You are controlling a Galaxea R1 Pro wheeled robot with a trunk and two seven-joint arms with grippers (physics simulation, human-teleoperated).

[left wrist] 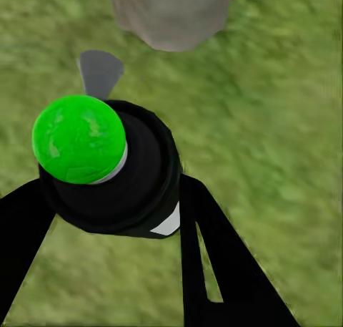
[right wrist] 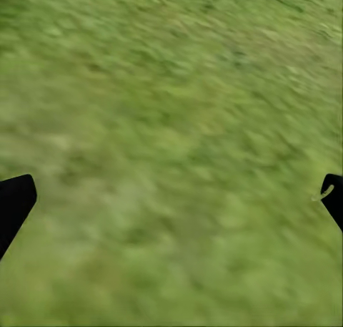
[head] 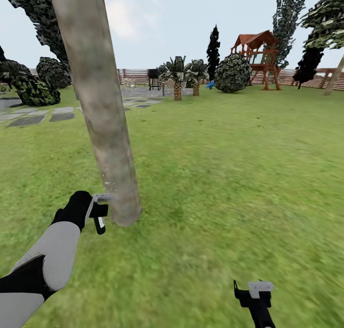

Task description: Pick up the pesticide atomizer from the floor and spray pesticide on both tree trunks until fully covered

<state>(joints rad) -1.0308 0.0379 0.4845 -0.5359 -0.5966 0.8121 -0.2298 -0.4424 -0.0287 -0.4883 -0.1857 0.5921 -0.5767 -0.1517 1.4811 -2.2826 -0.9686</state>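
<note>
1. Left gripper (head: pixel 98 213) clamped on the small dark green pesticide atomizer (left wrist: pixel 107 166), low beside the thick mottled grey-brown tree trunk (head: pixel 102 108).
2. Right gripper (head: pixel 255 292) fingers spread apart over green grass (right wrist: pixel 171 141).

2 palms (head: pixel 177 77); 1 playset (head: pixel 258 58)

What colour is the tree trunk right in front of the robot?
Blotchy grey-brown, paler in patches; the tree trunk shows best in the head view.
</note>
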